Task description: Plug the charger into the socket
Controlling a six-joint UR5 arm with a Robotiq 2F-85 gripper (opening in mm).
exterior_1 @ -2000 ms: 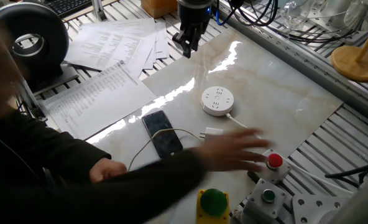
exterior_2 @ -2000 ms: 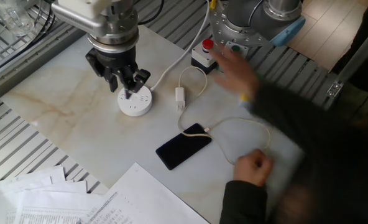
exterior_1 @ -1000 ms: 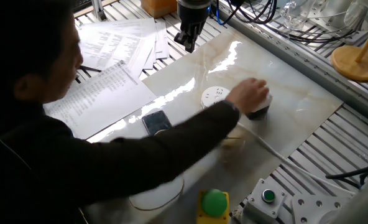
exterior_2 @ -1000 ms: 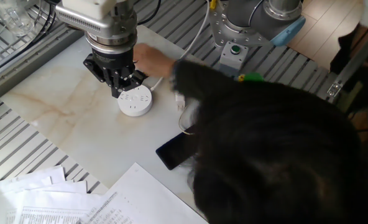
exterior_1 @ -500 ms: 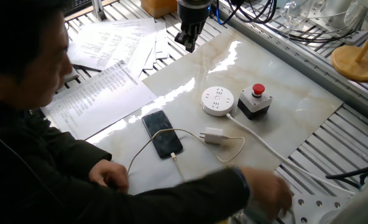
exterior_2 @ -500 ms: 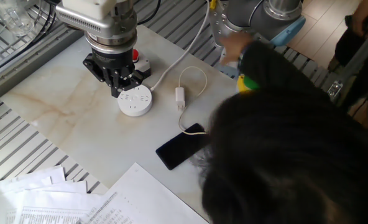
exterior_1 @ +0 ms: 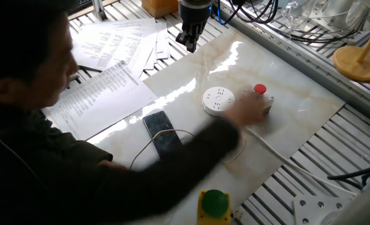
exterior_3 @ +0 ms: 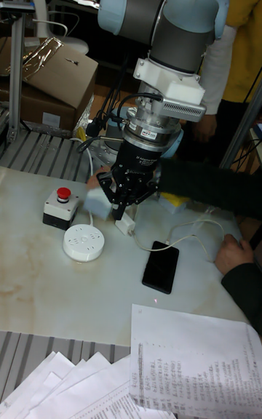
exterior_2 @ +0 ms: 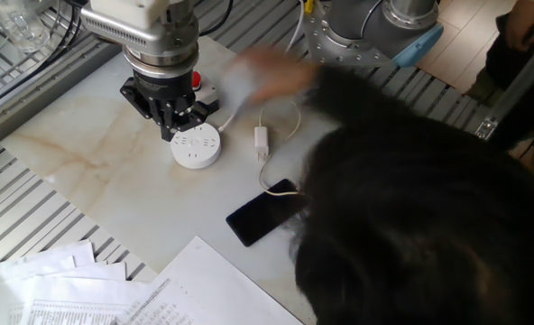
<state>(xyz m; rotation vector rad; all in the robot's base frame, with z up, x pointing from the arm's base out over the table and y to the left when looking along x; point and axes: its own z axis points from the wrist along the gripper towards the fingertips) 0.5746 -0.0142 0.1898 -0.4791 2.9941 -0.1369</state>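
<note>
Above the socket (exterior_2: 196,147), the gripper (exterior_2: 173,120) hangs empty, its fingers drawn close together. Just beside the socket lies the charger (exterior_2: 261,140) on the marble slab (exterior_2: 96,171), its thin cable running to a black smartphone (exterior_2: 265,212). A person's blurred hand (exterior_2: 265,74) reaches past the charger toward the red-button box (exterior_3: 57,203).

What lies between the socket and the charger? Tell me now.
Nothing: only bare marble separates the socket from the charger, clearest in the other fixed view.

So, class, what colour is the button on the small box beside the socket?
Red button, clearest in the tall fixed view, beside the white socket.
</note>
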